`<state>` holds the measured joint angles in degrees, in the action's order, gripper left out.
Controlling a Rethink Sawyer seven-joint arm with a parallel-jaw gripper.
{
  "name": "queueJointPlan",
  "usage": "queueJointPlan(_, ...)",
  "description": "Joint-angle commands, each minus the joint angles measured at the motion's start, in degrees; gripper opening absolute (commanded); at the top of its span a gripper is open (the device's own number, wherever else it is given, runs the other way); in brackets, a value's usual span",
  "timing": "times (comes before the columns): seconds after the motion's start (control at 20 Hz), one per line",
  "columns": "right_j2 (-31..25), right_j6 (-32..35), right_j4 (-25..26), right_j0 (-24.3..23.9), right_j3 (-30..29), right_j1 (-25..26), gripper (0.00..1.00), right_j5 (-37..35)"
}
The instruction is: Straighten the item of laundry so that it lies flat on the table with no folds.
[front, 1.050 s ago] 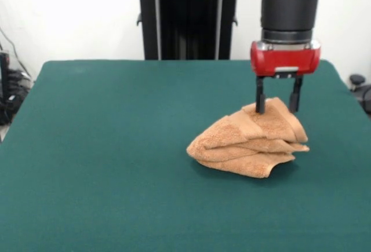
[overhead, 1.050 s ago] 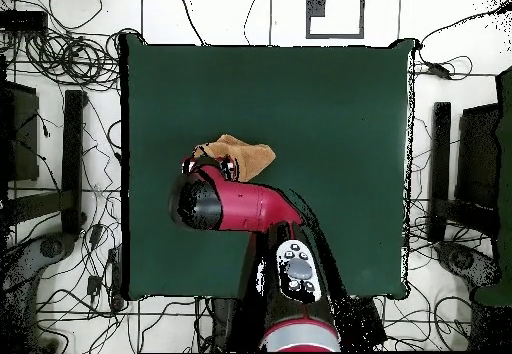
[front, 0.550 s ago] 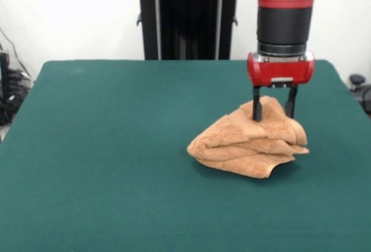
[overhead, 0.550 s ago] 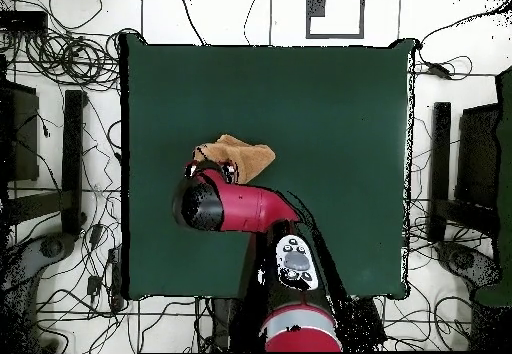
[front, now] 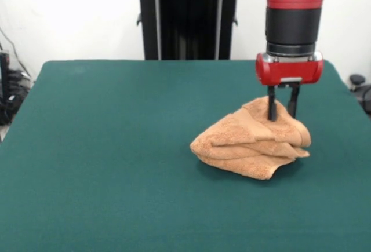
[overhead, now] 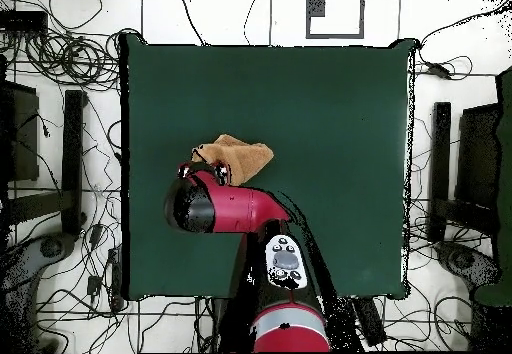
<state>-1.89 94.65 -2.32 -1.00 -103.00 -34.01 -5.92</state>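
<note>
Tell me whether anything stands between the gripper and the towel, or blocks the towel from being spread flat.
Nothing visible does. The gripper is already at the top fold of the bunched towel, fingers closing around it. No other object shows on the table.

Even bright light, soft shadows.

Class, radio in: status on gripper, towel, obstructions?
Gripper half open, closing on towel at its top fold. Towel bunched, folded, on table. No obstructions.
</note>
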Motion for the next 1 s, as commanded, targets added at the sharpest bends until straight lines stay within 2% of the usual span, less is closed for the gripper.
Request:
queueJointPlan(0.05,-4.03,8.49,1.56,0.6,-0.66,0.26,0.0,2.35)
queueJointPlan(0.75,-3.99,10.02,0.09,0.16,-2.44,-1.49,0.0,0.88)
queueJointPlan(1.0,-5.14,8.91,-0.36,-2.37,-5.03,-4.21,0.0,-3.9)
